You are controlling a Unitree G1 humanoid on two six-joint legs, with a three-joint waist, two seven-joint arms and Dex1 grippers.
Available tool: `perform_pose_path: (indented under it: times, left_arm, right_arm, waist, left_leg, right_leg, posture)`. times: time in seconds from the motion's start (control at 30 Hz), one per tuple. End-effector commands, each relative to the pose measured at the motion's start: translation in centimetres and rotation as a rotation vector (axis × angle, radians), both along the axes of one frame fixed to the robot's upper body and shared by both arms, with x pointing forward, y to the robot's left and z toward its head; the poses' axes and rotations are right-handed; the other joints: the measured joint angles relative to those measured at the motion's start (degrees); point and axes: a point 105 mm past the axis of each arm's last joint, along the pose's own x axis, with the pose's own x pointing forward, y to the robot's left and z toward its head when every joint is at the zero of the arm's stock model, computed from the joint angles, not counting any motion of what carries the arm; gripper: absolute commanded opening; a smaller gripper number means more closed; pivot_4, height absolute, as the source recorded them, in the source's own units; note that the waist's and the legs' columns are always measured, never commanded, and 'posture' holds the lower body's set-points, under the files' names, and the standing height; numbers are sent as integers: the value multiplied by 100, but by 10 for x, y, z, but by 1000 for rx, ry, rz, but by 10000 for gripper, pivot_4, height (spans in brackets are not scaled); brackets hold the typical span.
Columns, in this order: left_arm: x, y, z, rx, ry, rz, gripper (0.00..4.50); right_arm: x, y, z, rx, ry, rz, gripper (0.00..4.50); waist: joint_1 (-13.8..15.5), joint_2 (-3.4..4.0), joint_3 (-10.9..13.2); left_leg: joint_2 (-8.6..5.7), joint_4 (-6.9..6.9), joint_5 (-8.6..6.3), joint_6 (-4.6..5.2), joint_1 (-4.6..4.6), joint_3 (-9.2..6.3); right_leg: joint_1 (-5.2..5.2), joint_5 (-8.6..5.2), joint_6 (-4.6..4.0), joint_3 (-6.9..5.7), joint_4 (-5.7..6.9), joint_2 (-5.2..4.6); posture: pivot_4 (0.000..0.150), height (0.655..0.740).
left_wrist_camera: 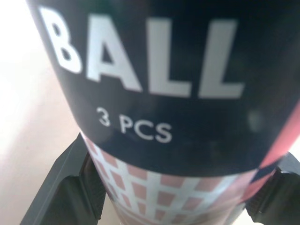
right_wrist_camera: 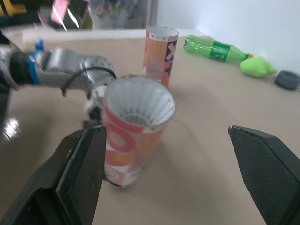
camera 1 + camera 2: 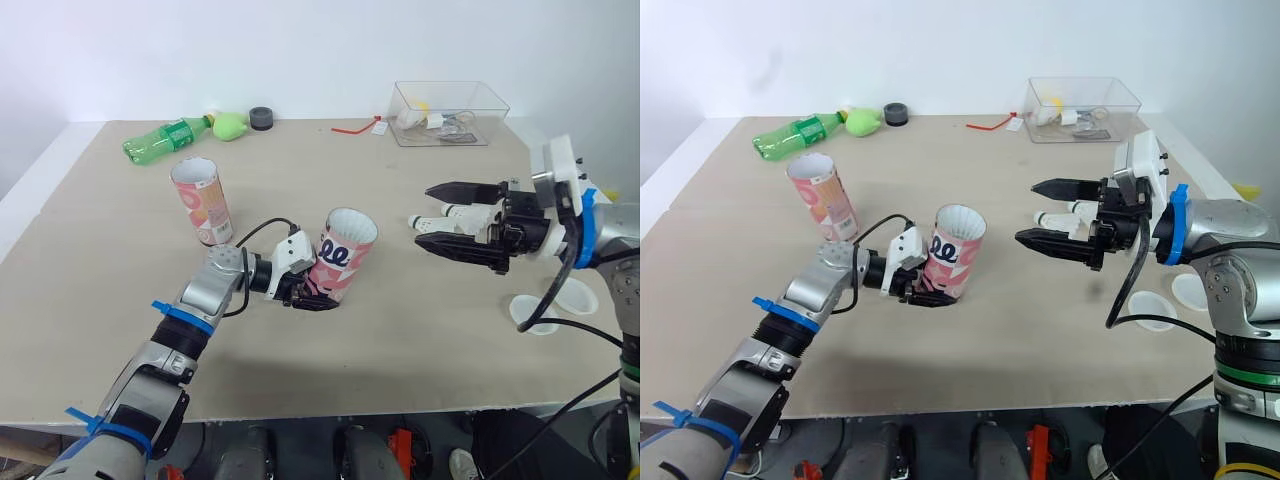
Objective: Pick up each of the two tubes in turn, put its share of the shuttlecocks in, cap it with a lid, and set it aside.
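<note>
While the left end effector (image 3: 310, 296) is gripping the low end of a pink-patterned tube (image 3: 345, 252) and tilting its open mouth toward the robot's right, the right end effector (image 3: 423, 215) is hovering wide open and empty opposite that mouth, above the desk (image 3: 420, 340). White ribbing is showing inside the held tube in the right wrist view, which may be a shuttlecock already seated, though that is not certain. Loose shuttlecocks (image 3: 456, 213) are lying on the desk close to the right end effector, so the filling is looking unfinished. The second tube (image 3: 203, 200) is standing open and uncapped further to the left, apart from both arms, and its contents are hidden. Two white lids (image 3: 536, 314) are lying flat near the desk's right edge, neither one fitted. Judging by this, the work is sitting in its early stage: both tubes are awaiting capping and setting aside.
</note>
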Motion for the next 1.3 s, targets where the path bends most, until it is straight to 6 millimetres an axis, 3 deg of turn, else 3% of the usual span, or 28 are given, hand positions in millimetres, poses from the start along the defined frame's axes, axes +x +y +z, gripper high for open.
perform_pose_path:
  times: [0.03,0.17,0.3,0.33,0.67,0.87,1.03,1.13,1.3]
  left_arm:
    - [1,-2,17,30,-97,-36,32245]
    - [2,3,23,119,-97,-83,32245]
    - [0,4,30,203,-85,-151,32245]
    - [0,4,32,221,-82,-160,32245]
    - [5,4,36,264,-82,-170,32245]
    - [6,1,36,247,-62,-162,32245]
    - [9,-5,34,223,-58,-145,32245]
    - [11,-5,30,217,-58,-128,32245]
    - [16,-1,20,217,-70,-93,32245]
  right_arm:
    - [0,15,26,-177,-241,71,39498]
    - [-2,40,37,-366,-390,228,23127]
    - [-1,55,26,-568,-461,396,3539]
    - [-1,58,19,-601,-450,436,919]
    - [26,82,-23,-851,-473,598,919]
    - [28,104,-40,-960,-526,714,919]
    - [35,111,-54,-997,-527,747,919]
    - [39,112,-51,-983,-535,733,919]
    - [42,106,-23,-899,-554,670,919]
  waist:
    - [-12,1,0]
    - [-3,3,3]
    - [-2,3,2]
    - [-2,3,2]
    - [-7,5,4]
    - [-11,7,5]
    - [-10,7,5]
    - [-10,7,5]
    - [-4,7,5]
  left_leg:
    - [2,0,1,-1,3,4]
    - [5,1,9,1,1,1]
    - [10,-1,7,0,1,0]
    - [9,-2,7,-1,0,1]
    - [6,-2,0,-3,-5,2]
    - [17,-3,0,-4,-2,-1]
    - [14,-1,1,-4,-2,2]
    - [12,-1,1,-5,1,2]
    - [12,0,10,-15,3,1]
  right_leg:
    - [-2,0,-3,6,0,3]
    - [-5,-1,-13,7,-2,13]
    - [-4,-8,-20,7,-2,19]
    - [-4,-9,-21,8,-2,19]
    - [-8,5,-18,9,1,16]
    - [-10,3,-27,7,10,29]
    - [-9,8,-29,9,11,24]
    - [-6,9,-27,9,11,21]
    - [-5,14,-40,9,11,20]
  posture:
    - [1500,7400]
    - [1500,7400]
    - [1500,7400]
    - [1500,7400]
    - [1500,7400]
    - [1500,7400]
    - [1500,7400]
    - [1500,7400]
    - [1500,7400]
